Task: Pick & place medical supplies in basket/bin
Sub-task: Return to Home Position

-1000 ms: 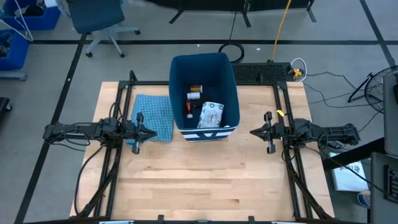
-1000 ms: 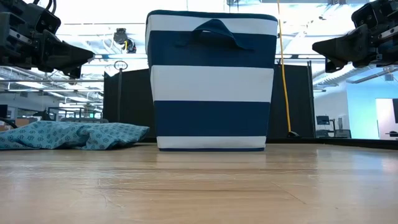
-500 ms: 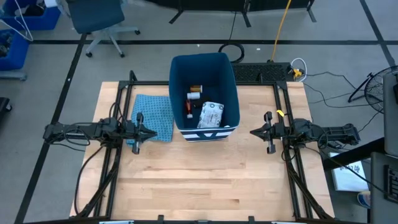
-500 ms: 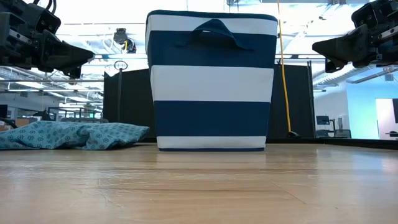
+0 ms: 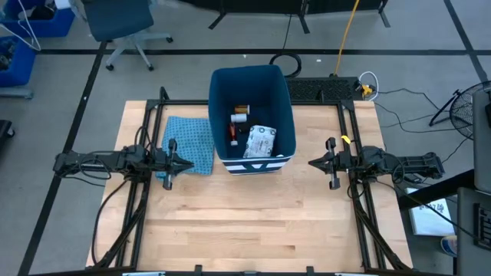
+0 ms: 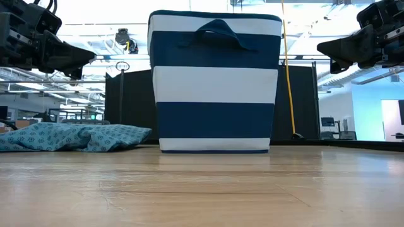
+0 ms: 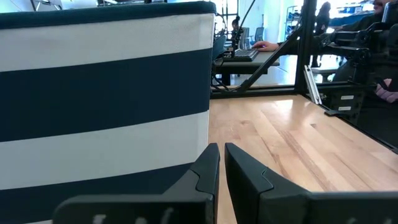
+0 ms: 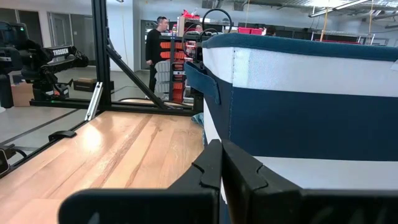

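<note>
1. Bin. The dark-blue bin (image 5: 217, 115) stands upright on the table (image 5: 253, 222), midway between the left and right edges and close to the far edge. In the low view its outer wall (image 6: 214, 85) shows broad white and blue bands, with a fabric handle near the rim.

2. Contents. Inside the bin lie the white patterned packet (image 5: 261, 142) toward the near wall, a black bar (image 5: 234, 135) beside it, a small white piece (image 5: 238, 119), and the orange pill bottle (image 5: 242, 110) toward the far wall. A red bottle with a white cap can also be made out.

3. Left gripper. The left gripper (image 5: 189, 165) hangs above the table on the bin's left side, clear of the wall and pointing at it. Its fingers (image 7: 205, 171) are pressed together, with only a thin slit between them, and hold nothing.

4. Right gripper. The right gripper (image 5: 313, 162) hangs on the bin's right side, also clear of it and pointing inward. Its fingers (image 8: 208, 165) are pressed together and empty.

5. Other. A light blue cloth (image 5: 192, 142) lies flat on the table, just left of the bin, partly under the left gripper. A person (image 8: 153, 43) stands in the room beyond the table
</note>
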